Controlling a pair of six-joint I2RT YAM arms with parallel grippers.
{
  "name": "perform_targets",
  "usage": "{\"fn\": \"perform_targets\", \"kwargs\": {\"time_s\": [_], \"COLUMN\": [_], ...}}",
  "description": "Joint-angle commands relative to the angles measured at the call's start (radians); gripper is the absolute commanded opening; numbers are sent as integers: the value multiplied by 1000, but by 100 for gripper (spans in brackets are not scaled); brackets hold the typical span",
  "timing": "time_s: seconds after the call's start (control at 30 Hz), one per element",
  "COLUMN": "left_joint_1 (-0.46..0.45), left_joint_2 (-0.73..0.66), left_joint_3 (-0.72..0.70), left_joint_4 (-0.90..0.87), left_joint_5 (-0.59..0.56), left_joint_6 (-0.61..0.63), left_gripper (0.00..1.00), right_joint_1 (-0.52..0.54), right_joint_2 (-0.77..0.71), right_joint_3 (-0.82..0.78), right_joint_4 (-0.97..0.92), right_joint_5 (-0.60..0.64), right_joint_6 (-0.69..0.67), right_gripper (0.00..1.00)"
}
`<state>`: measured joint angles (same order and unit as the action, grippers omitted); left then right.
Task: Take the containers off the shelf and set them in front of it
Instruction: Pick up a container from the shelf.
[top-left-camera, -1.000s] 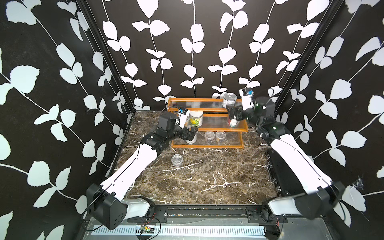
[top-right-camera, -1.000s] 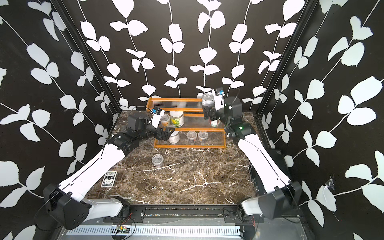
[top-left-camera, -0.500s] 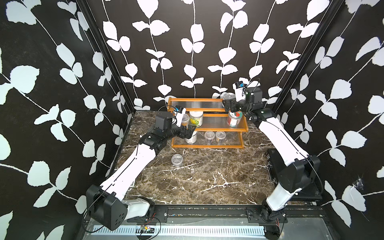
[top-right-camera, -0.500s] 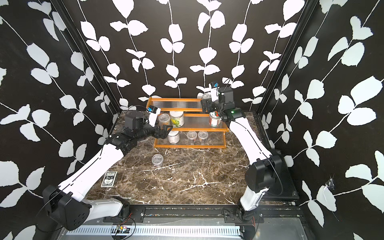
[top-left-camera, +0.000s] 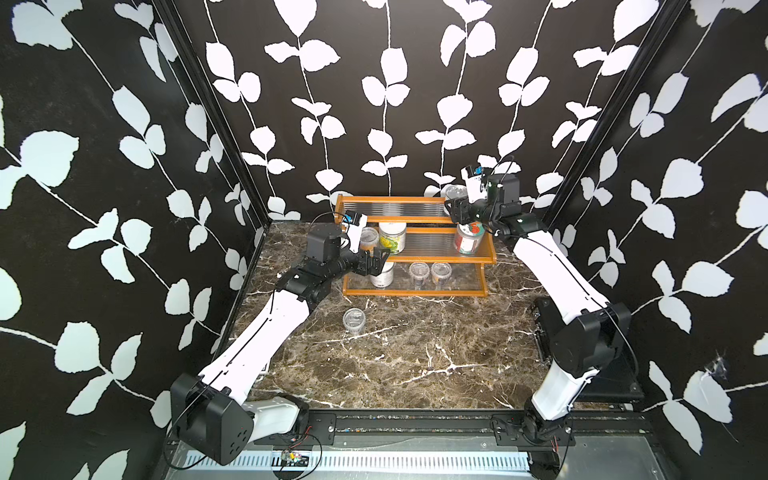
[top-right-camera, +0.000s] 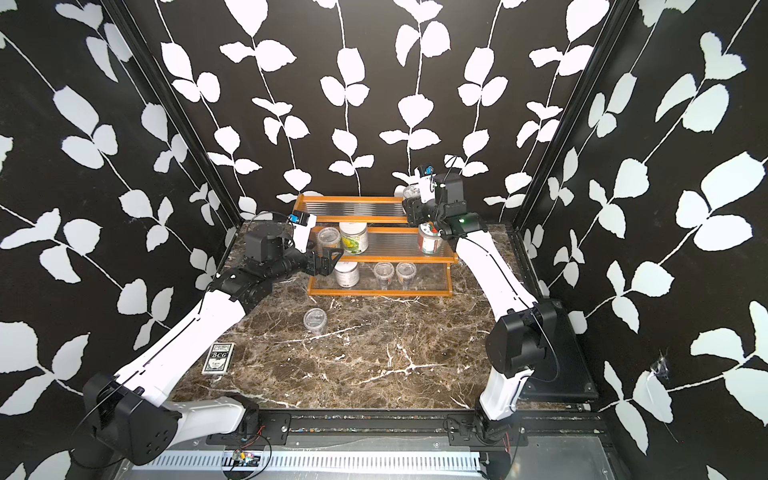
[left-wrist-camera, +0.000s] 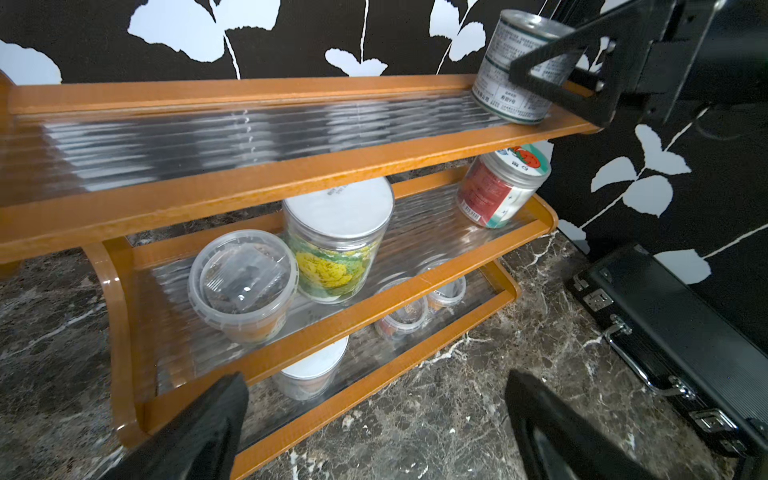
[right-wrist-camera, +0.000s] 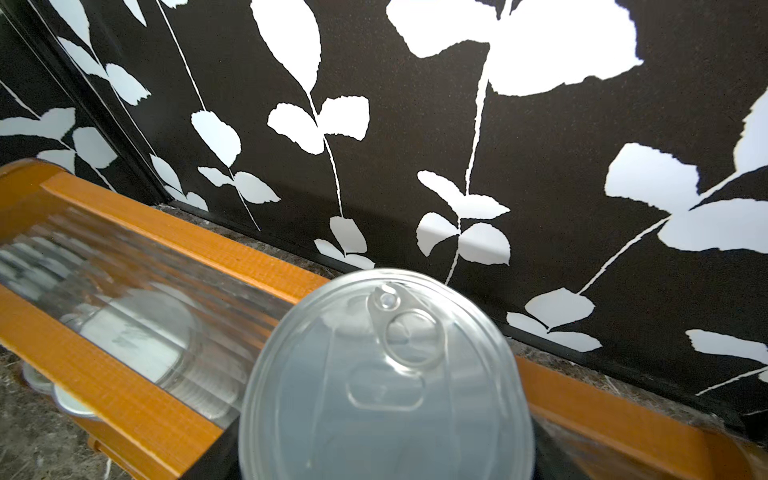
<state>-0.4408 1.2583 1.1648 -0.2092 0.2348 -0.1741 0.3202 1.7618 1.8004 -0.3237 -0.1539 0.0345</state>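
1. Your right gripper (top-left-camera: 454, 207) is at the right end of the shelf's (top-left-camera: 415, 293) top tier, with a jaw on each side of the silver tin can (right-wrist-camera: 386, 374). You cannot tell from these views whether it is clamped on the can or only bracketing it.
2. The can sits just beside the tier's end post and near the back wall, so room is tight there. The rest of the top tier, toward the other end, is bare ribbed plastic.
3. Your left gripper (left-wrist-camera: 374, 386) hangs at the shelf's left front corner with its fingers (left-wrist-camera: 208, 428) wide apart, holding nothing.
4. Open marble table (top-left-camera: 415, 353) lies in front of the shelf's front rail. One clear tub (top-left-camera: 354, 320) stands there toward the left, and a black case (left-wrist-camera: 665, 332) borders the right edge.
5. The can stands on its base with its long axis vertical and its pull-tab lid facing up.
6. On the middle tier a round tub (left-wrist-camera: 245, 282) touches the yellow-green label jar (left-wrist-camera: 336, 249), and the strawberry-lid jar (left-wrist-camera: 498, 191) stands at the right end. All three are upright.
7. On the bottom tier the white-lid jar (top-left-camera: 382, 274) stands at the left, with two tiny clear cups (top-left-camera: 419, 272) side by side to its right.
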Motion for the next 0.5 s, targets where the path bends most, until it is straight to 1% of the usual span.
{"fn": "perform_targets", "kwargs": {"time_s": [0.0, 0.2, 0.23, 0.3, 0.37, 0.47], "left_joint_1": [13, 36, 40, 48, 53, 58], "left_joint_2": [-29, -29, -31, -36, -42, -45], "left_joint_3": [-20, -13, -12, -10, -12, -11], "left_joint_4": [65, 73, 74, 76, 87, 102], "left_joint_5": [28, 46, 47, 48, 53, 60], "left_joint_6": [-38, -47, -48, -55, -63, -72], "left_gripper": [99, 99, 99, 99, 99, 99], "right_joint_1": [-3, 20, 31, 53, 75, 126], "right_joint_2": [-24, -133, -154, -260, -332, -421], "right_joint_3": [53, -21, -54, -144, -234, -369], "right_joint_4": [33, 49, 49, 61, 77, 66], "right_joint_5": [-21, -101, -113, -117, -142, -161], "right_joint_6": [-33, -93, -99, -112, -109, -117], "right_gripper": [67, 67, 67, 67, 66, 66]}}
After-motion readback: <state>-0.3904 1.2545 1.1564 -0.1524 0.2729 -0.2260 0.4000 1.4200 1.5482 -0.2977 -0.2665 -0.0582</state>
